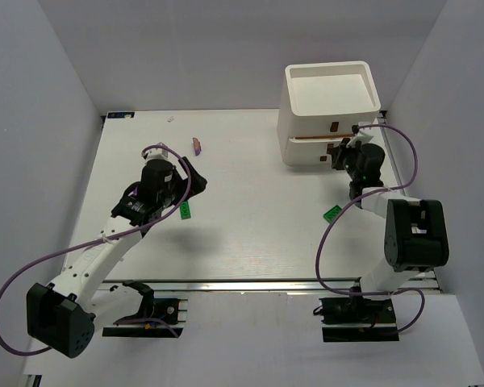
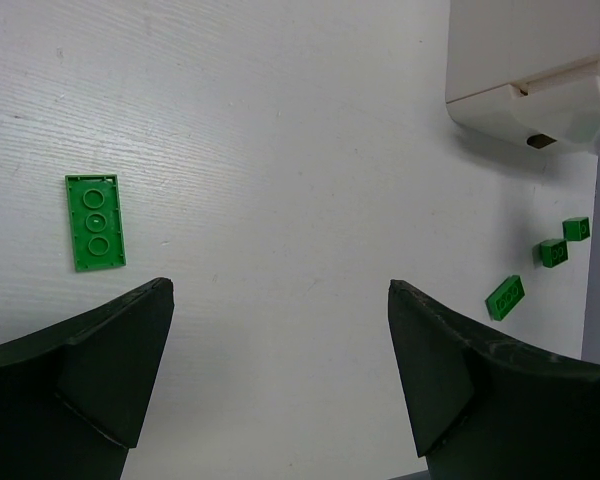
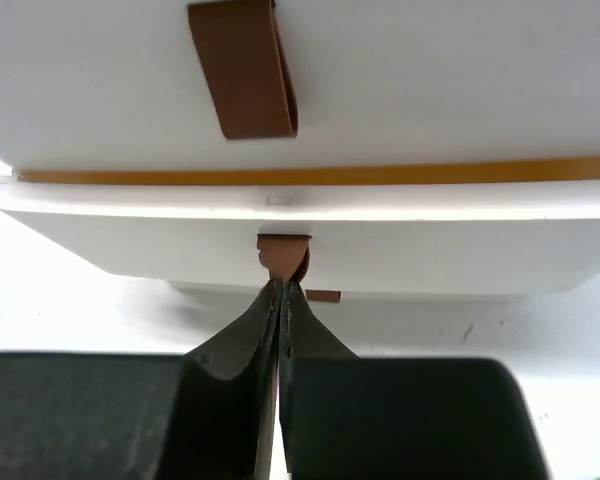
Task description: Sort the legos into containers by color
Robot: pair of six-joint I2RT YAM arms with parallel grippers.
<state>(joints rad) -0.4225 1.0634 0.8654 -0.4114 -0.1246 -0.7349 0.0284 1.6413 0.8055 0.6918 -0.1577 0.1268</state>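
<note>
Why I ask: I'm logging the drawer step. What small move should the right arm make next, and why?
Probably pull straight back toward its base. The right gripper looks shut on the small brown handle of the lower drawer, and the drawer shows no usable opening yet.

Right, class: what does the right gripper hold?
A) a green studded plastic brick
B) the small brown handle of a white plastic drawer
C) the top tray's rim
B: in the right wrist view the right gripper is pinched shut on the small brown handle of the white plastic drawer.
</note>
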